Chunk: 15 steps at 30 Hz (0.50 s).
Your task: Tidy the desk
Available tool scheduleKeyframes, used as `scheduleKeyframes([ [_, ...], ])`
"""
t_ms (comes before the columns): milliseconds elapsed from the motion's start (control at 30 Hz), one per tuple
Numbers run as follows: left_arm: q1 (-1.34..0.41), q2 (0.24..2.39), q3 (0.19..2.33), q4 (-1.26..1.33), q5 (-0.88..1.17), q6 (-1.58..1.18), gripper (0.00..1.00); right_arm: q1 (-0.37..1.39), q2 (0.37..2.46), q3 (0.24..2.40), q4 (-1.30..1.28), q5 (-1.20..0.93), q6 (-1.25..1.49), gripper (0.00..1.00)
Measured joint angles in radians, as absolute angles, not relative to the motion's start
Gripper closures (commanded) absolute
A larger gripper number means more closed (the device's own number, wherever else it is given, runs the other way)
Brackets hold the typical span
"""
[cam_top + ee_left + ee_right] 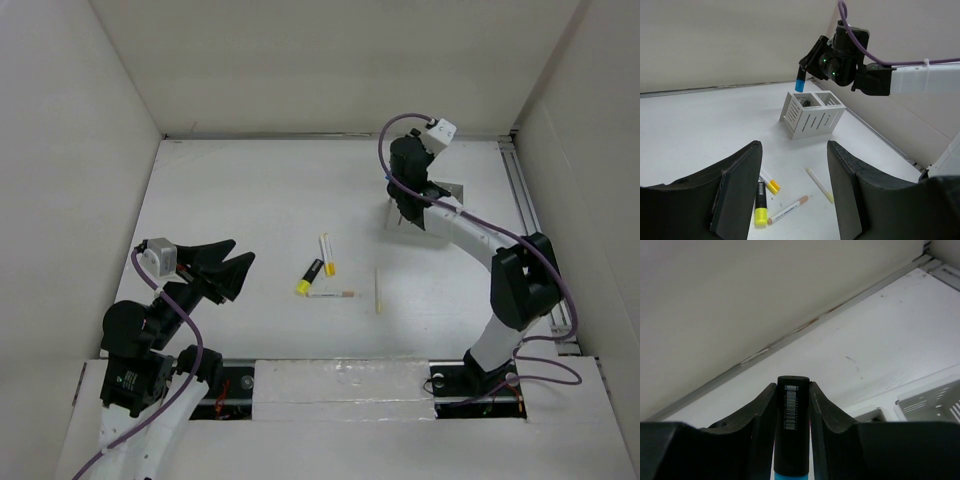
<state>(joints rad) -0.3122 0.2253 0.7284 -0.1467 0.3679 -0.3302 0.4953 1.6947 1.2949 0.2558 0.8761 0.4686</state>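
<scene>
Your right claw [792,388] grips a blue-tipped marker [800,83], tip down, just above the white slotted pen holder [811,121]. The tabletop [250,190] spreads beneath both claws. Your left claw [794,146] gapes wide, holding nothing. Ahead of it, between the two claws, lie a yellow-capped black marker [308,278], a white yellow-capped pen [326,254], a tan-tipped pen [332,294] and a pale stick [378,290].
</scene>
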Motion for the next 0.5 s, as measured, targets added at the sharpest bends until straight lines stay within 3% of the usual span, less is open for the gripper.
scheduleKeyframes([
  [500, -0.312, 0.225, 0.728, -0.147, 0.373, -0.331, 0.49, 0.395, 1.711, 1.191, 0.268, 0.933, 0.475, 1.0],
])
